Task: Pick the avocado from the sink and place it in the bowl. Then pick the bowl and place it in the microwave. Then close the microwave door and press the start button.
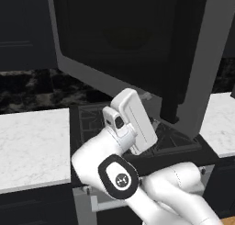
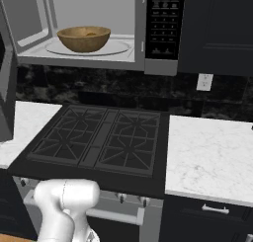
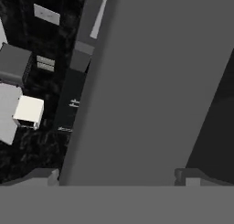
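Close against the microwave door [image 3: 151, 81], the gripper [image 3: 118, 175] stands with its jaws spread wide and nothing between them; the hand view shows the door's plain grey frame running up past the two dark fingertips [image 3: 45, 175], with a strip of the door's dark window [image 3: 73, 99] beyond its edge.

From the left base view, the white arm [image 1: 137, 182] bends up from the lower right, its hand [image 1: 131, 123] raised in front of the stove [image 1: 92, 118] and just below the lower edge of the swung-out door [image 1: 137, 40], whose dark window fills the top of the picture. A dark vertical bar handle [image 1: 176, 63] runs down the door's right side.

From the right base view, the microwave [image 2: 99, 43] hangs open above the stove [image 2: 99, 142]. The wood-brown bowl [image 2: 84, 38] sits on the round glass turntable [image 2: 118, 47] inside the light grey cavity, with a small orange-brown spot, seemingly the avocado [image 2: 90, 33], just visible within its rim. The button panel [image 2: 165, 23] lies to the right of the cavity. White marble counters [image 2: 212, 157] flank the black stove grates on both sides, and a wall outlet [image 2: 204, 81] sits on the dark backsplash to the right.
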Tool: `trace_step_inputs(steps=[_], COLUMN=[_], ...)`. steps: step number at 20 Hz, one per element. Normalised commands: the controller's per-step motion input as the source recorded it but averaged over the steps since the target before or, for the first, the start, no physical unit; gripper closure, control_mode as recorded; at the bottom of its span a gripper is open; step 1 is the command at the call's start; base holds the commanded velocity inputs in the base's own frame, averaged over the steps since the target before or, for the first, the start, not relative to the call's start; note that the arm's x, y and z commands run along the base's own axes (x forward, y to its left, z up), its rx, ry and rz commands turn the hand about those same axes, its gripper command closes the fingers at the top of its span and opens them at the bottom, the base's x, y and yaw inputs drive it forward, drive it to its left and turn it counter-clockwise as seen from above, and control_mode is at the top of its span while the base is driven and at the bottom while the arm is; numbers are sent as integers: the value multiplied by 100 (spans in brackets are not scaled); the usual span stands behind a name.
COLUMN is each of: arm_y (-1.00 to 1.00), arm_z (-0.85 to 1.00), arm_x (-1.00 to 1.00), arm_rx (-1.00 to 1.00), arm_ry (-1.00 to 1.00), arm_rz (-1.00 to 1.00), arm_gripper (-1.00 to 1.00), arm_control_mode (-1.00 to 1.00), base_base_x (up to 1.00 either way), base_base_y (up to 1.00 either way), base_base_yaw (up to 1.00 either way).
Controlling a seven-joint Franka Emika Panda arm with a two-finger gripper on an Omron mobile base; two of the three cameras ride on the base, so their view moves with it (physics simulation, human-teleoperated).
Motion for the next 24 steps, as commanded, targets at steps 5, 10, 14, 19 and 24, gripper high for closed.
trace_step_inputs(steps=[5, 10, 14, 19, 24], arm_y=[-57, -49, -32, -28, -23], arm_z=[5, 3, 3, 3, 2], arm_x=[64, 91, 100, 100, 100], arm_rx=[9, 11, 13, 14, 13], arm_ry=[25, 26, 24, 19, 14], arm_rz=[15, 14, 12, 16, 21], arm_gripper=[-100, -100, -100, -100, -100], arm_control_mode=[-100, -100, -100, -100, -100], base_base_x=[0, 0, 0, 0, 0], base_base_y=[0, 0, 0, 0, 0], base_base_yaw=[0, 0, 0, 0, 0])
